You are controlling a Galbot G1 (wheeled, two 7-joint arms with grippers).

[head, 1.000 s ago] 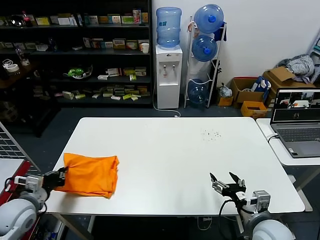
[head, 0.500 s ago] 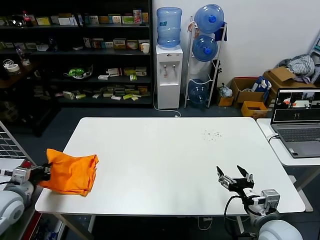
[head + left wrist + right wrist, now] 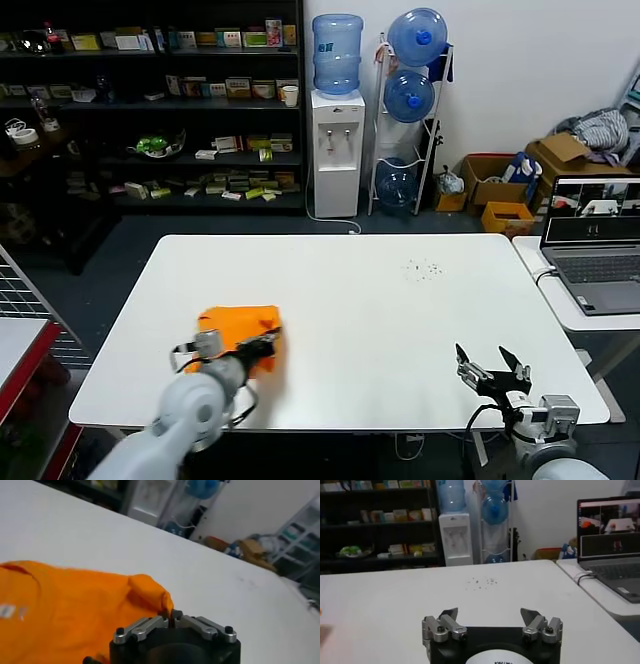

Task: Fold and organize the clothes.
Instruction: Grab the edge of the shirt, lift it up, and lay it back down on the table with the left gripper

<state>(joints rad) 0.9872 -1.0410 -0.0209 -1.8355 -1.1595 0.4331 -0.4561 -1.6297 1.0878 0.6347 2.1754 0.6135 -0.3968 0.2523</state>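
Left tool (image 3: 171, 614) pinched together on a thin fold of the orange T-shirt (image 3: 240, 330); the fabric could slip free. Right tool (image 3: 492, 371) gapes, idle.

no legible text, orange T-shirt (image 3: 65, 605) print (white) unreadable

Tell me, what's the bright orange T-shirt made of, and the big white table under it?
The bright orange T-shirt looks like soft, matte knit cloth, probably cotton: it bunches into folds where the left gripper pinches it. The big white table looks hard, smooth and faintly glossy, perhaps laminate or painted board; which one cannot be told.
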